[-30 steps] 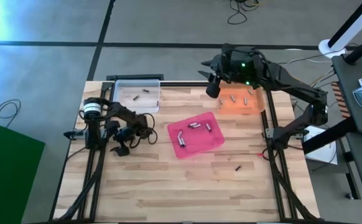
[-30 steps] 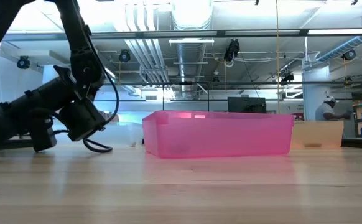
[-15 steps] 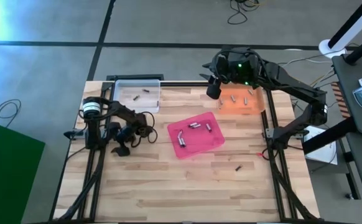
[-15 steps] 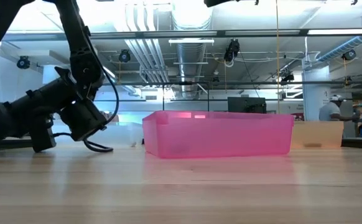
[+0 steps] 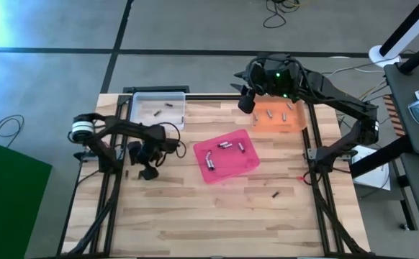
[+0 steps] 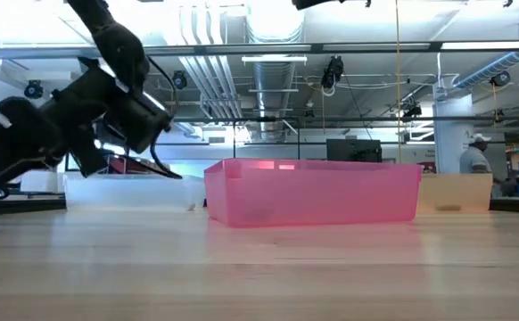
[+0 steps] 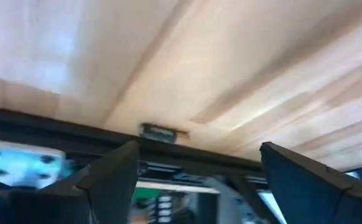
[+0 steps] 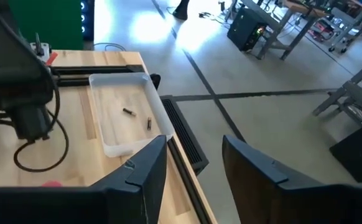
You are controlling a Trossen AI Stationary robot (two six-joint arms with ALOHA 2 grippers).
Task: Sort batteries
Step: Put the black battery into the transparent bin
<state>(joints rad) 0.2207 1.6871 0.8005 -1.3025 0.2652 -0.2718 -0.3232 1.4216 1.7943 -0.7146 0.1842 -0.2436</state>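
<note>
Batteries [image 5: 224,145] lie in a pink tray [image 5: 249,165] between two other trays.

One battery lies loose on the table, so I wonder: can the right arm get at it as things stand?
Probably yes. The small dark loose battery lies on bare wood with nothing around it; the right pincer, open and empty, hangs by the orange tray.

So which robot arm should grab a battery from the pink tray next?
Probably left: the left gripper hangs open by the left rail, while the right gripper, also open, sits farther off by the orange tray.
</note>
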